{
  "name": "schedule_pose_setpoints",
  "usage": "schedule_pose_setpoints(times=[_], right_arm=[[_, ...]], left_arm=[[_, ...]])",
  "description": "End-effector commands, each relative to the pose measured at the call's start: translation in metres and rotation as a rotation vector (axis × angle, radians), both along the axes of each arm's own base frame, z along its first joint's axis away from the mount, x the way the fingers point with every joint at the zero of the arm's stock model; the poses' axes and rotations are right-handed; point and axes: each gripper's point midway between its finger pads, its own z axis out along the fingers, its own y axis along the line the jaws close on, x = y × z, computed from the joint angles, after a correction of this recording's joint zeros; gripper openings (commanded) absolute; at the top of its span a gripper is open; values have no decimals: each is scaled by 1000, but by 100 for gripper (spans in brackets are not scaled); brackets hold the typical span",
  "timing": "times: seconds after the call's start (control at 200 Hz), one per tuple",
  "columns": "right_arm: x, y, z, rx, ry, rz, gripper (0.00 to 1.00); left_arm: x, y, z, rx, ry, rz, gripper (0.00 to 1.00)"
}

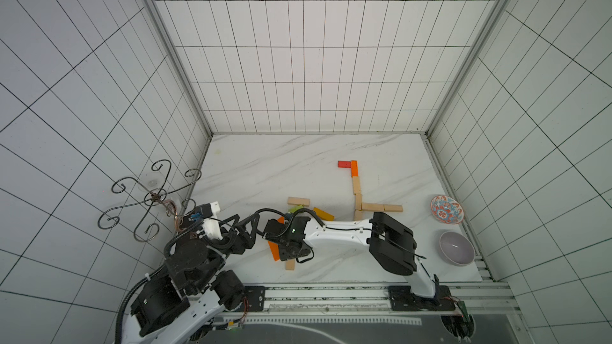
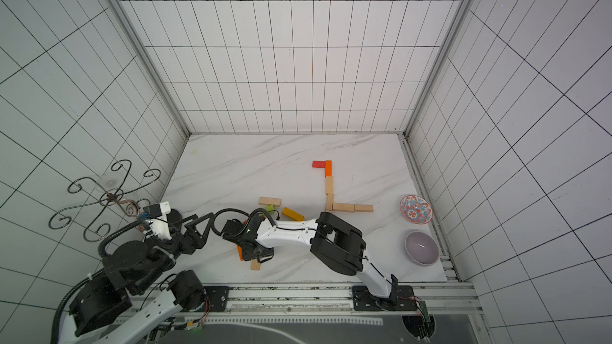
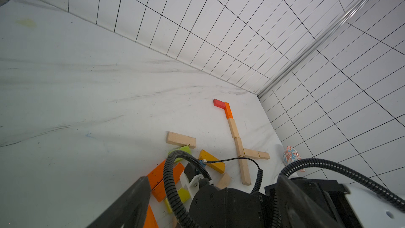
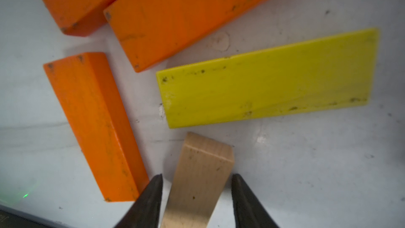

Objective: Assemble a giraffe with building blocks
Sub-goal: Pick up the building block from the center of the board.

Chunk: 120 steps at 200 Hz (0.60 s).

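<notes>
A white, grey-veined marble tabletop (image 1: 265,167) is enclosed on three sides by tiled walls (image 1: 314,61), white with dark grid lines. The giraffe (image 1: 357,199) is laid flat toward the right rear of the tabletop. A red block (image 1: 344,163) is set against an orange block (image 1: 354,168), and pale wooden blocks (image 1: 356,185) are lined up below, with two more branching sideways. At the front, the right end effector (image 4: 197,178) is set narrowly astride a loose wooden block (image 4: 201,167), with a sliver of gap visible. The left end effector (image 1: 246,218) is held wide, with nothing between.
</notes>
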Motion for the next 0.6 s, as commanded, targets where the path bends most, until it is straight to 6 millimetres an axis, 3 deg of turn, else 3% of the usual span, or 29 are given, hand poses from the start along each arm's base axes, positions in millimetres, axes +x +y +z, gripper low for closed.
schedule_pose_setpoints(times=[0.0, 0.185, 0.345, 0.49, 0.595], right_arm=[[0, 9, 8, -4, -3, 3, 42], [-1, 5, 17, 8, -10, -2, 33], [8, -7, 49, 39, -81, -22, 32], [23, -38, 80, 66, -144, -75, 31], [36, -78, 91, 59, -179, -133, 31]], left_arm=[[-3, 5, 10, -22, -22, 14, 90], [-2, 4, 9, -16, -19, 9, 90], [0, 1, 6, -8, -9, 4, 90], [3, -4, 3, -1, 5, -6, 90], [7, -14, -1, -7, 16, -27, 90]])
